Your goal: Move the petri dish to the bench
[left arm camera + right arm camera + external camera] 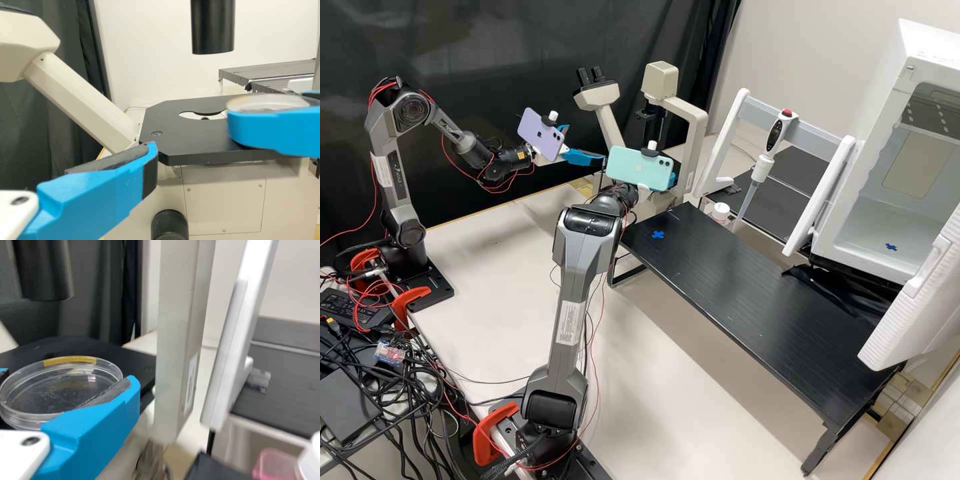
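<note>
The petri dish [60, 390] looks like clear, glossy, smooth plastic, and the blue fingers [583, 157] like smooth, low-sheen plastic. The black desk [747, 293] is ridged; the curtain [487, 40] is matt cloth. The microscope [225, 200] has smooth painted panels.

High view, rear centre: microscope [697, 130], before curtain [487, 40]. Petri dish [60, 390] in right gripper [674, 179], near microscope stage [100, 350]. Right of microscope and nearer: bench [753, 300], first tape mark [658, 235] on its left end. Behind bench: rack [817, 137], bearing pipette [759, 168]; small container [720, 212] just left of pipette's tip. Far right: cabinet [863, 193], second tape mark [891, 247] on its floor; cabinet door [913, 317] above bench's right end. Front left: cables [407, 400].
</note>
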Action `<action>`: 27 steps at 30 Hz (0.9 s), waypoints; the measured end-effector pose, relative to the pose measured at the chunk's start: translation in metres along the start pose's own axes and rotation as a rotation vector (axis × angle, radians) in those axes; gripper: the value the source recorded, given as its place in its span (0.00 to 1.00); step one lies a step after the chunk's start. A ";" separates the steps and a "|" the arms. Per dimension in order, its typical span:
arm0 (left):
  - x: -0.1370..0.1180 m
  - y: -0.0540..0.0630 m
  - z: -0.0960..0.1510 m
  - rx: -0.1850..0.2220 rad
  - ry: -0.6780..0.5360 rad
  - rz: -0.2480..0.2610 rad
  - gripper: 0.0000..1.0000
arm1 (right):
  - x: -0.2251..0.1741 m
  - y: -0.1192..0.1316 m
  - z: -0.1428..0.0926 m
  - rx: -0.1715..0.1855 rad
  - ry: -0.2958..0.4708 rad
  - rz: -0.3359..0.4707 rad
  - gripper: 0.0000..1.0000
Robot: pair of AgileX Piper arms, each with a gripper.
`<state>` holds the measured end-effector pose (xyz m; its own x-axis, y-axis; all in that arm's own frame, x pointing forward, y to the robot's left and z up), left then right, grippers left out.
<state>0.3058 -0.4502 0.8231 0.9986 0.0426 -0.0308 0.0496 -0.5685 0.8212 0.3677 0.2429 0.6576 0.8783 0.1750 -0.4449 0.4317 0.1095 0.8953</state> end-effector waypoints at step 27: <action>0.000 0.000 0.000 0.000 0.000 0.000 1.00 | -0.132 0.009 0.089 -0.043 0.003 0.117 0.00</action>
<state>0.3058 -0.4502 0.8231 0.9986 0.0426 -0.0308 0.0496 -0.5685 0.8212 0.2739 0.1340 0.7260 0.9214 0.1921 -0.3377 0.3171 0.1305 0.9394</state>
